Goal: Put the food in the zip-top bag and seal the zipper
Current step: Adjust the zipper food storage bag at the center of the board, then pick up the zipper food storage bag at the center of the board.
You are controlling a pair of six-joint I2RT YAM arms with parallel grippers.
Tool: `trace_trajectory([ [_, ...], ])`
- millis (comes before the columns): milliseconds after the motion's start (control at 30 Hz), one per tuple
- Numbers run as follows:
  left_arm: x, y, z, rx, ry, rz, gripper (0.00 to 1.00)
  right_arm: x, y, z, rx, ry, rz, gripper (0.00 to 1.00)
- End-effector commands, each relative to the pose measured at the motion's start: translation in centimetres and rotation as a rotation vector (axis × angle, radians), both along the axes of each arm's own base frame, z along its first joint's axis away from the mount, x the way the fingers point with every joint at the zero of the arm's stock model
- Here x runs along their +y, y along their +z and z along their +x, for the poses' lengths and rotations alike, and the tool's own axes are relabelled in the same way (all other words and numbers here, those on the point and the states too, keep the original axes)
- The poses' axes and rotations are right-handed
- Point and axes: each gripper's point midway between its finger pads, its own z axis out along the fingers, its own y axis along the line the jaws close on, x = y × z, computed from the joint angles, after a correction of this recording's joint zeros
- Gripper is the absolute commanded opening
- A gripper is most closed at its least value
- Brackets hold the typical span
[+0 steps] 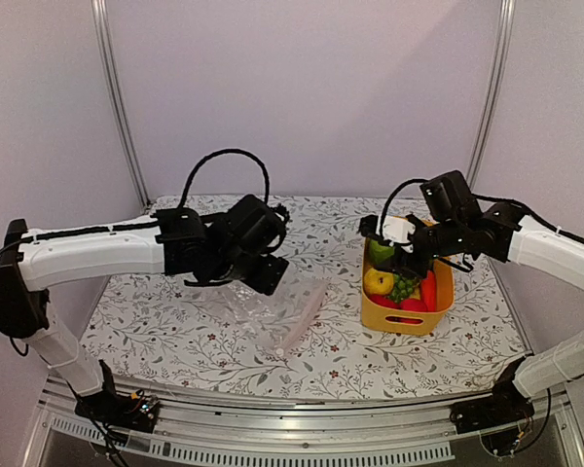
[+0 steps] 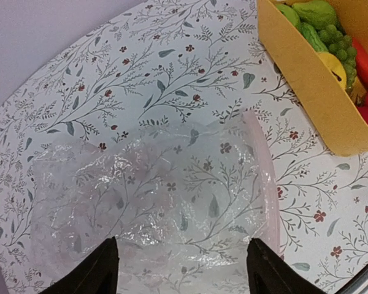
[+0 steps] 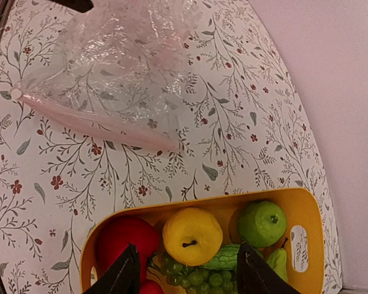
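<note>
The zip-top bag (image 1: 284, 309) lies flat and empty on the flowered cloth, its pinkish zipper (image 3: 98, 119) along one edge. My left gripper (image 2: 183, 252) hovers open high over the bag (image 2: 172, 184), nothing between its fingers. The food sits in a yellow basket (image 3: 172, 209): a yellow fruit (image 3: 192, 234), a green round fruit (image 3: 262, 223), a red one (image 3: 122, 239), grapes (image 3: 196, 277), a cucumber (image 3: 224, 257) and a pear (image 3: 277, 260). My right gripper (image 3: 187, 251) stands open above the basket, its fingers well above the food, gripping nothing.
The yellow basket (image 1: 401, 319) stands to the right of the bag, with a strip of cloth between them. Pale walls close in the back and sides. The table's metal front edge (image 1: 302, 428) runs below both arm bases.
</note>
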Motion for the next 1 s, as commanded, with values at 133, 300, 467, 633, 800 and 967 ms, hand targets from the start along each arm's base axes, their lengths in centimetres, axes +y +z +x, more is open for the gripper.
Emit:
trace_trajectory([
  [133, -5.3, -3.5, 0.5, 0.052, 0.097, 0.19, 0.62, -8.2, 0.9, 2.5, 0.1, -0.361, 0.373, 0.53],
  [300, -7.5, -6.5, -0.4, 0.11, 0.124, 0.265, 0.56, -12.4, 1.8, 3.6, 0.074, -0.5, 0.475, 0.54],
  [467, -7.7, -9.3, -1.0, 0.158, 0.15, 0.313, 0.57, -13.2, 2.0, 3.7, 0.051, -0.525, 0.487, 0.54],
  [633, -8.1, -11.1, -1.3, 0.19, 0.148, 0.32, 0.6, -13.0, 1.6, 3.5, 0.059, -0.51, 0.484, 0.54],
  [800, -8.5, -12.6, -1.3, 0.206, 0.143, 0.351, 0.62, -12.8, 1.3, 3.4, 0.071, -0.498, 0.481, 0.55],
  [967, -8.0, -13.6, -1.0, 0.195, 0.151, 0.404, 0.61, -12.8, 1.1, 3.4, 0.074, -0.496, 0.476, 0.55],
])
